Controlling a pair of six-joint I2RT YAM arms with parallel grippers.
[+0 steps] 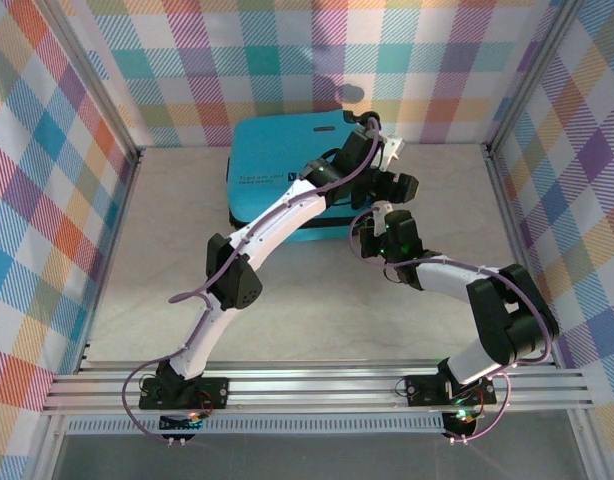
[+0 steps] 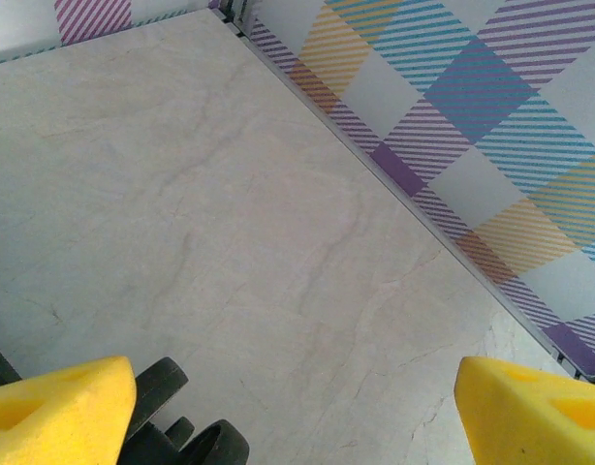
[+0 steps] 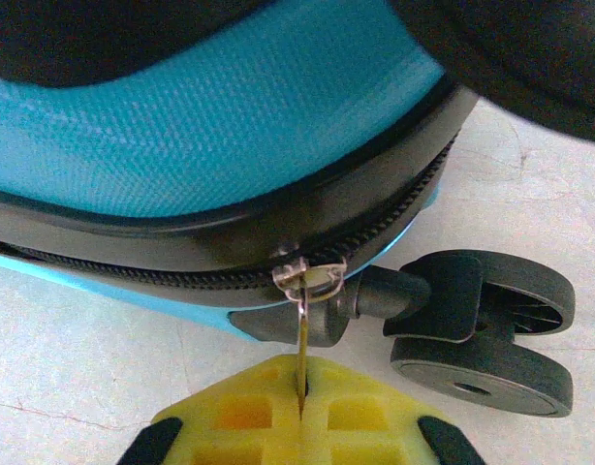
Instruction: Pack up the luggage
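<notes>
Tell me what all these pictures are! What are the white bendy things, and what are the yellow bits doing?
The white bendy things are two robot arms bolted to the near edge of a table. Each ends in a gripper with two yellow padded jaws, like a simple hand.

One picture looks down from above. It shows both arms reaching toward the luggage, a small turquoise suitcase lying closed on the pale table, with checked walls around.

The other two come from little cameras on the wrists. The right gripper has its jaws pinched shut on the zipper pull, the little metal tab on the suitcase's black zipper, beside a black wheel.

The left gripper has its jaws wide apart, holding nothing, above bare table next to another wheel.
</notes>
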